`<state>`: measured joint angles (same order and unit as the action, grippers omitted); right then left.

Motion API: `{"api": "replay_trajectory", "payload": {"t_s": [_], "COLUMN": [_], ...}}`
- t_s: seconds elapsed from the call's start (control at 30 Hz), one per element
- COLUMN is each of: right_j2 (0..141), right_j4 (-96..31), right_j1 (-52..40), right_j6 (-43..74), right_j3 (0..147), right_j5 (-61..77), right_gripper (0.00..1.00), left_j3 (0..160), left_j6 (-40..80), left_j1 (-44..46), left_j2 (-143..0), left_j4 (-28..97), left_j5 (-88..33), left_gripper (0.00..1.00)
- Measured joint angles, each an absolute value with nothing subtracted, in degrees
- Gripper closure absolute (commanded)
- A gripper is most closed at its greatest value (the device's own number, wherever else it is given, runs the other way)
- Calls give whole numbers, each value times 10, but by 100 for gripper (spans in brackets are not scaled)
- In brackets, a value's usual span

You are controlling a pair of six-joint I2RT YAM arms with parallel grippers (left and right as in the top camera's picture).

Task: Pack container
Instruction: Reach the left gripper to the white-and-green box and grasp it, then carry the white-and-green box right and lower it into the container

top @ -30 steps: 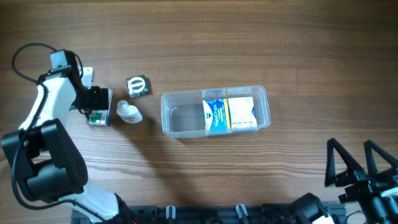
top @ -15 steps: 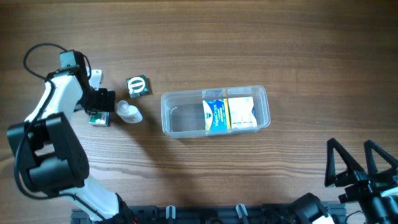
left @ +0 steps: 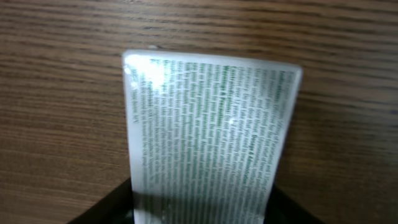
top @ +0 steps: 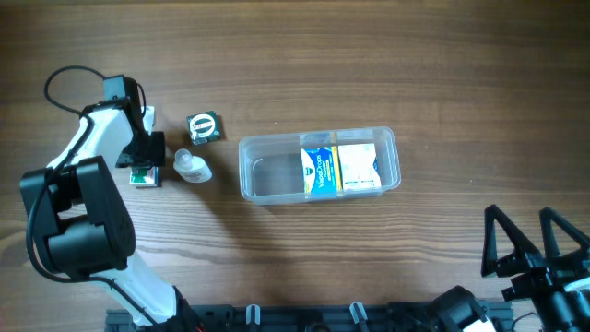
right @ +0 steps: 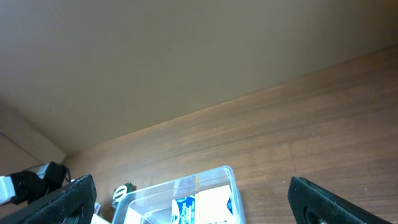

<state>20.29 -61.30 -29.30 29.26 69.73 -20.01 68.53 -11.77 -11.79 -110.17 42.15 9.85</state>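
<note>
White-and-green carton [top: 140, 176] at left tool [top: 144, 164], arm farther right than before.

Clear container [right: 214, 173] with blue-and-white box [right: 185, 210] inside, wooden table [right: 311, 137], black jaws wide apart at bottom corners

Small bottle [top: 192, 166] beside green packet [top: 204, 126]

Left arm [top: 92, 148]: white moulded shells over black joints, with a broad black drum housing at the near end (a white collar below it). Thin black cable [top: 53, 78] looped off the far end. Right gripper [top: 517, 217]: matt black, two skeleton-framed triangular fingers [right: 68, 199], surface faintly pebbled.
</note>
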Motion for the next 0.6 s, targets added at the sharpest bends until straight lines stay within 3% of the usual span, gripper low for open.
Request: {"api": "replay_trajectory", "payload": {"t_s": [0.2,0.37,0.6], "right_j2": [203,203,203], "right_j4": [-613,-613,-613], "right_j1": [-293,-293,-293], "right_j6": [293,293,293], "right_j3": [697,697,697], "right_j5": [-200,-200,-200], "right_gripper": [0,0,0], "left_j3": [687,744,858], "left_j6": [-95,-62,-51], "left_j1": [-118,-114,-26], "left_j2": [-1101,-1064,-921], "left_j4": [437,530,600], "left_j5": [108,109,109], "left_gripper": [52,56,55]}}
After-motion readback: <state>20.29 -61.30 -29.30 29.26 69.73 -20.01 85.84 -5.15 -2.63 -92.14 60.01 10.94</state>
